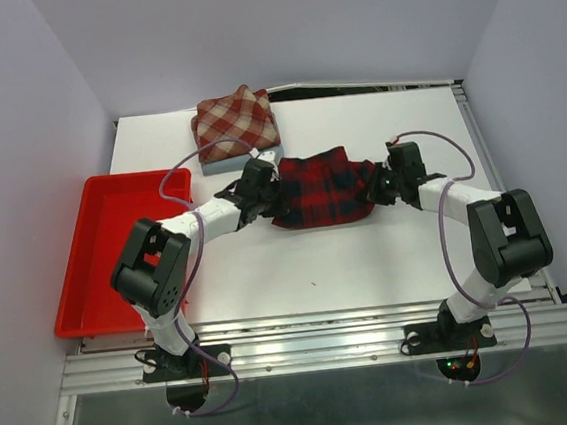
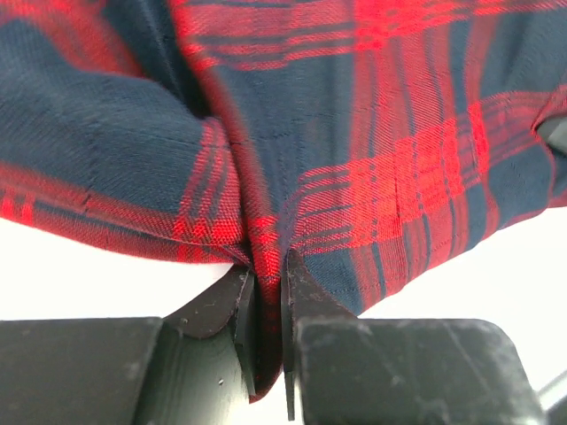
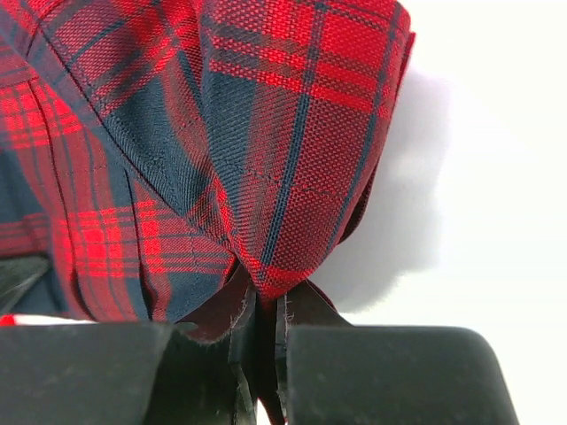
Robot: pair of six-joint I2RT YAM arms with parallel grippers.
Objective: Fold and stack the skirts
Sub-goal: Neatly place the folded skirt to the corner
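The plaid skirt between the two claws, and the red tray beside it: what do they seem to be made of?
The plaid skirt looks like woven cloth with a matte finish: the wrist views show fine diagonal threads, a stitched seam and soft folds. The red tray is probably moulded plastic: it is smooth, one even colour, with a raised rim, though the top view cannot settle it.
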